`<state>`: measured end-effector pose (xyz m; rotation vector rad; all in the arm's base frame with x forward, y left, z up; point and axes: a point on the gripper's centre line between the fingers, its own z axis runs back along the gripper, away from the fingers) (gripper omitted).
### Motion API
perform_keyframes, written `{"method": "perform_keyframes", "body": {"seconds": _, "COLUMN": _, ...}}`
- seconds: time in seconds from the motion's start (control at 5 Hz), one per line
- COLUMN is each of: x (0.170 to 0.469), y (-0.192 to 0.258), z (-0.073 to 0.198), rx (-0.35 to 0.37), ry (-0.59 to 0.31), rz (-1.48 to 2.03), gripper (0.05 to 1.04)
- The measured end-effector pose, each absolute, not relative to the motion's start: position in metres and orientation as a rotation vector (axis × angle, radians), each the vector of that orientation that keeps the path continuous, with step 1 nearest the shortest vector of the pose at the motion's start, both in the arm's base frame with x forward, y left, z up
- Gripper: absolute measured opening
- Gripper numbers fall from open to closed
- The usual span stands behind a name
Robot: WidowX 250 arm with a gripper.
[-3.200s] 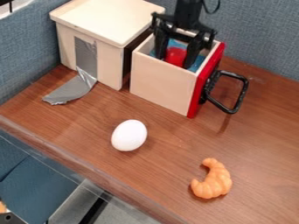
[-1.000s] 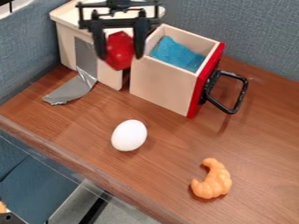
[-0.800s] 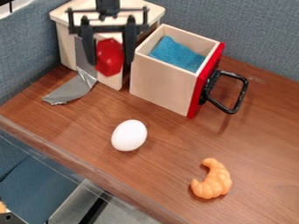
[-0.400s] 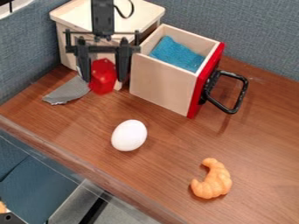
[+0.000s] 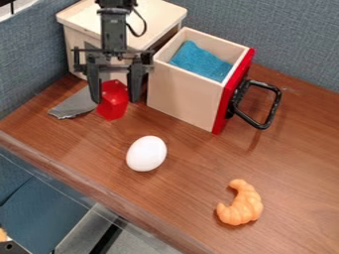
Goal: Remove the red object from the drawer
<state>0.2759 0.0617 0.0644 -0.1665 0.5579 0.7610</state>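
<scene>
I have the gripper [image 5: 115, 100] narrowed on the red object [image 5: 113, 107], left of the drawer [image 5: 184, 94], low at the table [image 5: 192, 198]. Object's out; I judge only the set-down is left. Can't tell if its base touches. Ease straight down, wait for firm contact, then open slow and even: the drawer wall is close on the right, a wide spread could knock it. Gray tape [image 5: 74, 104] just left, keep the base off it or it may tilt. White egg [image 5: 146, 154] sits nearer, could roll if bumped. Lift off vertically.
</scene>
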Motion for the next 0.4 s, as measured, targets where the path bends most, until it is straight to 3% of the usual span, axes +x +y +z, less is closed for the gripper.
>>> {"method": "perform_keyframes", "body": {"seconds": 0.4, "x": 0.2667, "y": 0.0633, "z": 0.0569, "rx": -0.171, "ry": 0.577, "rz": 0.751, "gripper": 0.734}}
